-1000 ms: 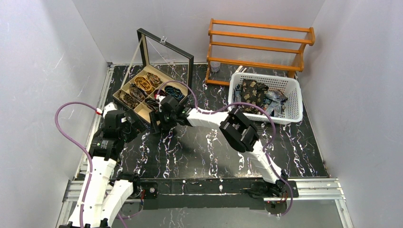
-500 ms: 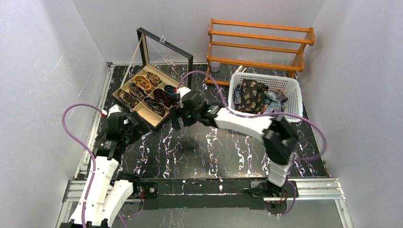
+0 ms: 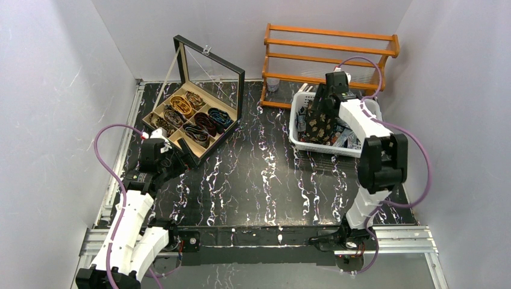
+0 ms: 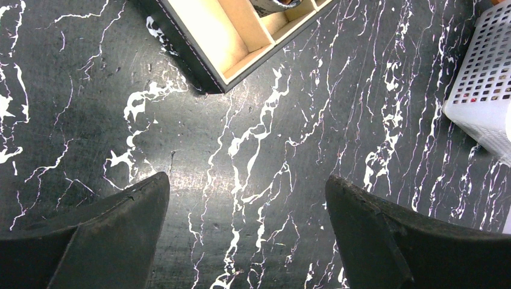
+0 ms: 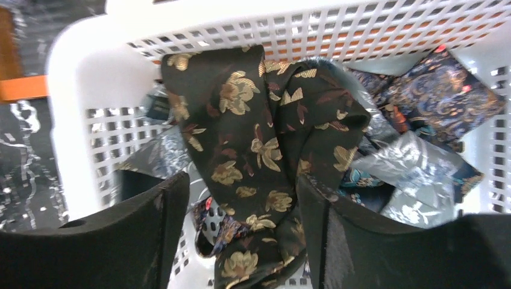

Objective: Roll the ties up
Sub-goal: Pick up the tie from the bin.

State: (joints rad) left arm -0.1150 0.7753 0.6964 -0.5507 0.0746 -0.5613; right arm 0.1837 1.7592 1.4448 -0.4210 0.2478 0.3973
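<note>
A dark tie with gold flowers [image 5: 253,132] lies bunched on top of grey-blue and patterned ties [image 5: 410,162] in the white basket [image 5: 78,120]. My right gripper [image 5: 241,198] reaches down into the basket [image 3: 337,150] and is open. The dark tie [image 3: 318,120] lies below its fingers: the right finger touches the fabric and the left stands clear. Several rolled ties [image 3: 194,114] fill the compartments of the wooden box [image 3: 158,115]. My left gripper [image 4: 247,192] hovers wide open over the bare marble table, just in front of the box corner [image 4: 217,78].
The box's glass lid [image 3: 211,72] stands open at the back. An orange wooden rack [image 3: 328,54] stands behind the basket. The basket's corner [image 4: 482,90] shows at the right of the left wrist view. Purple cables loop from both arms.
My right arm has swung from beside the box across the table to the basket and now straddles the dark tie. The left arm has shifted slightly towards the box.
</note>
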